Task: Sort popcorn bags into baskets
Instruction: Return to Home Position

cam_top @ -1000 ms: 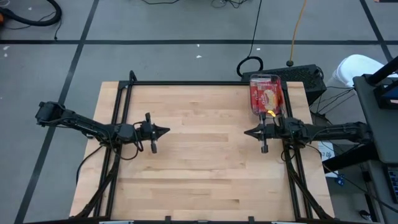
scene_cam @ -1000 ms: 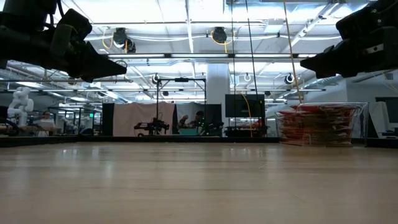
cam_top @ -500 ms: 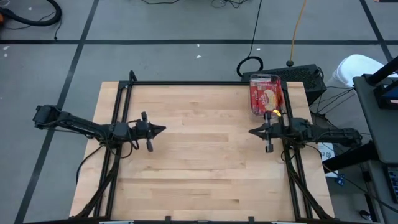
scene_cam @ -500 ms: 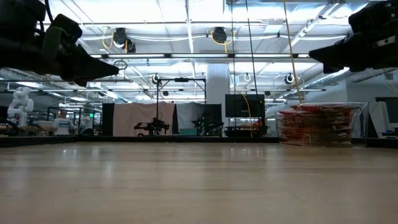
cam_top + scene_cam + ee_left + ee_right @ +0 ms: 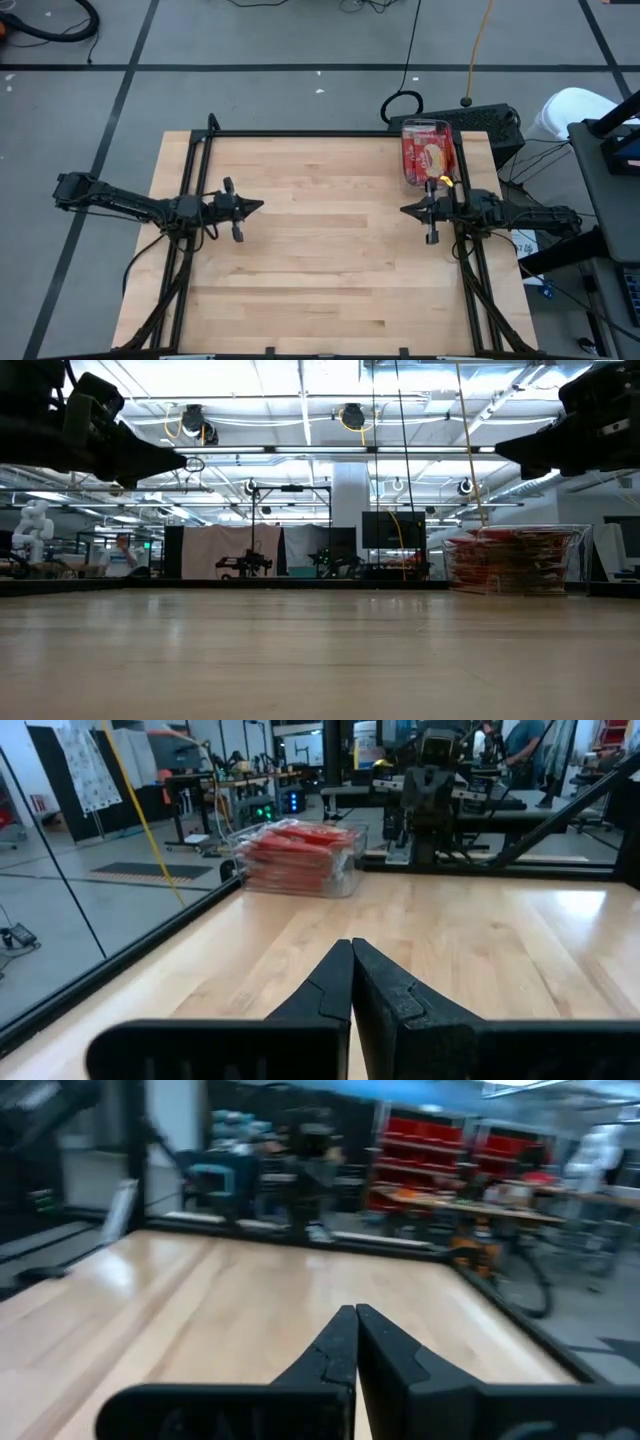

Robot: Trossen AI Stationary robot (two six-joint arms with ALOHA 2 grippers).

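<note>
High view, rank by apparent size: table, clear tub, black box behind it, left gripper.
1. table, by far the largest.
2. black box, even though the tub hides part of it.
3. clear tub.
4. left gripper, smallest even though it hangs nearer the camera.

Bright overhead ceiling lights (image 5: 240, 378)

Grey floor (image 5: 250, 90) — bright ceiling lights (image 5: 300, 380) overhead.
</note>
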